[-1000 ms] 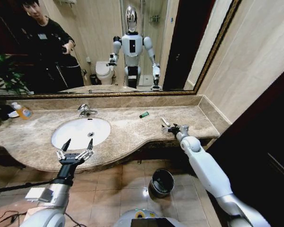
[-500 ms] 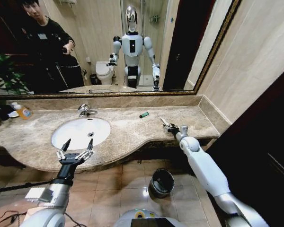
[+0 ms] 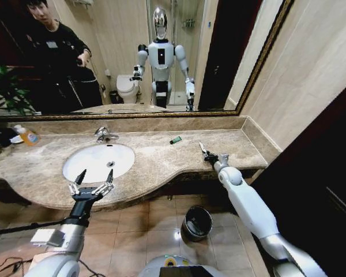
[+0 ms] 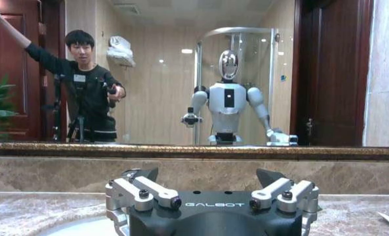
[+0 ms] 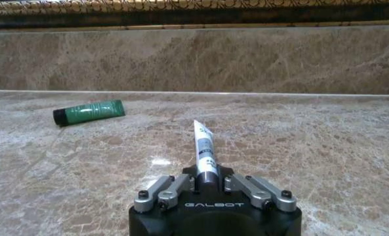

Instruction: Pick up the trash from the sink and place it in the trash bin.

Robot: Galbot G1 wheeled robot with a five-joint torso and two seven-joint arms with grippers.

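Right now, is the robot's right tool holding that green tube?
No. The right tool is shut on a white tube, while the green tube lies apart from it on the marble countertop.

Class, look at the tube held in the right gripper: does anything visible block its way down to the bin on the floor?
Yes, the countertop does. The right gripper is shut on the white tube over the countertop. The trash bin stands open on the floor below the counter edge; the tube must first clear that edge.

The right pincer (image 5: 206, 189) hides the white tube's (image 5: 204, 150) base.
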